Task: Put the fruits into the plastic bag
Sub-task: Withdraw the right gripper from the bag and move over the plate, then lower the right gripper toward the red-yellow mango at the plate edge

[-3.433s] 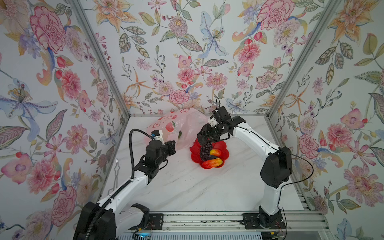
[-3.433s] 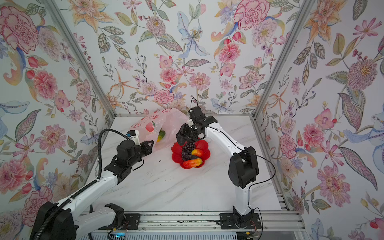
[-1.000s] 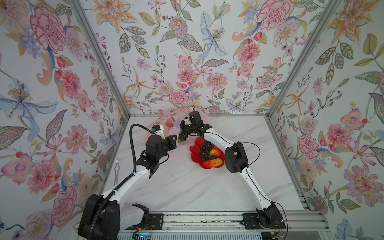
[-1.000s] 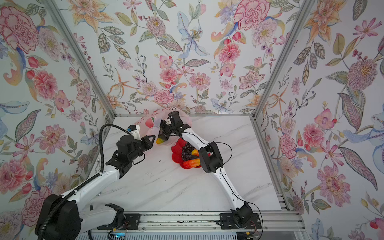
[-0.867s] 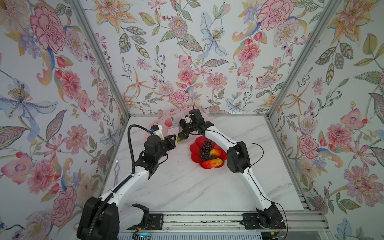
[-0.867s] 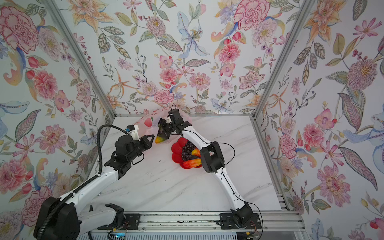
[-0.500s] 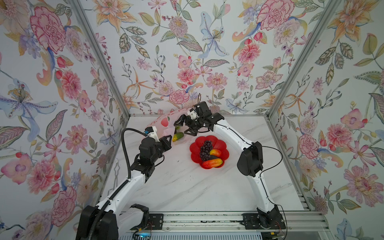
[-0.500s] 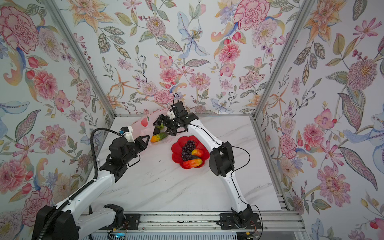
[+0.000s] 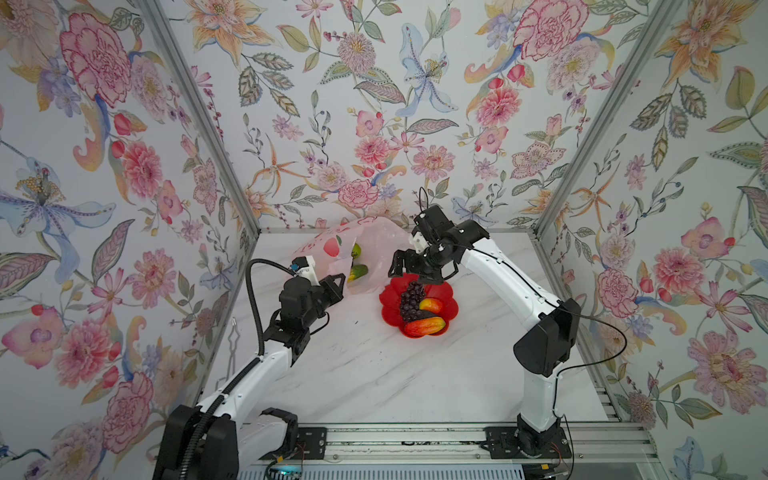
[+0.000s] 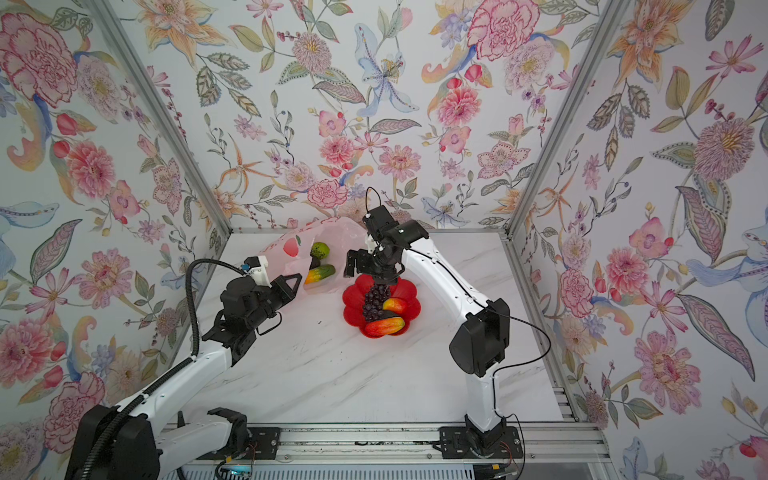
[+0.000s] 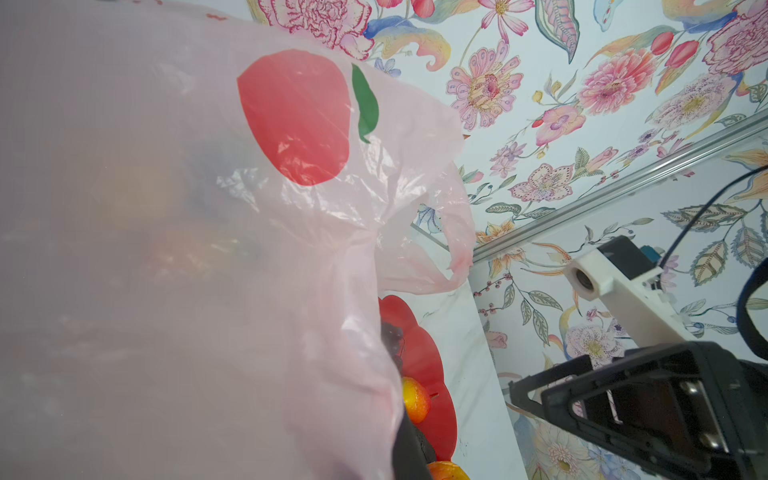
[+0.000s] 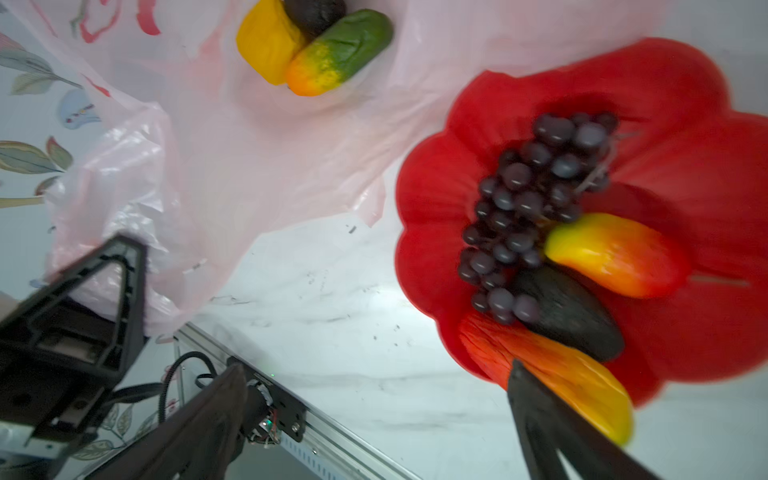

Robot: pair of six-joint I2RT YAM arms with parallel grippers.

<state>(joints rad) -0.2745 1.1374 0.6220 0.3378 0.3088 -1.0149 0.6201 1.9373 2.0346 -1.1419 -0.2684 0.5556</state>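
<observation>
My left fingers [image 9: 334,281] pinched the rim of the thin, see-through pink bag [image 9: 382,245] by the back edge of the desk [image 9: 374,374], glossy fruits [image 9: 358,271] inside; my right fingers [image 9: 395,266] hung spread over the grapes [image 9: 409,295] in the red dish [image 9: 451,299].

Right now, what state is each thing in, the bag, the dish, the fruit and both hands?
bag: lifted open, some fruit inside
left hand: shut on the bag's edge
right hand: open, empty, over the dish
dish: holding four fruits
grapes: in the dish
green-yellow fruit: inside the bag
green bumpy ball: inside the bag
</observation>
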